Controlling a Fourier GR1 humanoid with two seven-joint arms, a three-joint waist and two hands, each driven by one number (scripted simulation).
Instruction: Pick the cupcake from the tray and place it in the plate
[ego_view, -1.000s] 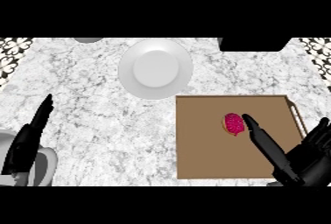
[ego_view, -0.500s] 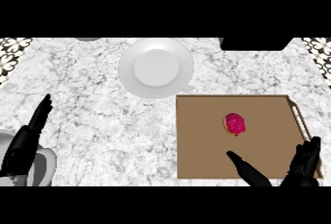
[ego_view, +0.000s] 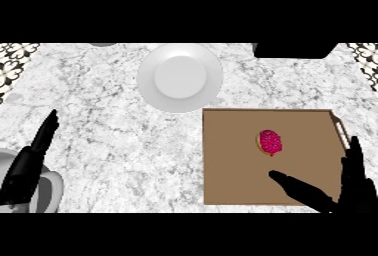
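Observation:
A cupcake (ego_view: 269, 142) with pink frosting lies on the brown tray (ego_view: 236, 165) at the right of the counter. A white round plate (ego_view: 179, 76) stands beyond the tray, up and to its left, with nothing on it. My right hand (ego_view: 353, 192) shows at the lower right, open, thumb stretched over the tray's near part and fingers up along its right side. It sits below the cupcake and does not touch it. My left hand (ego_view: 31, 157) rests open at the left edge, fingers up.
The counter is grey-white marble. A dark block (ego_view: 291, 49) sits at the far edge, right of the plate. A grey rounded object (ego_view: 44, 192) shows at the lower left beside my left hand. Patterned black-and-white surfaces (ego_view: 16, 60) fill the far corners.
My right hand has pulled back from beside the cupcake toward the lower right edge, leaving the cupcake on the tray. The left hand has stayed still.

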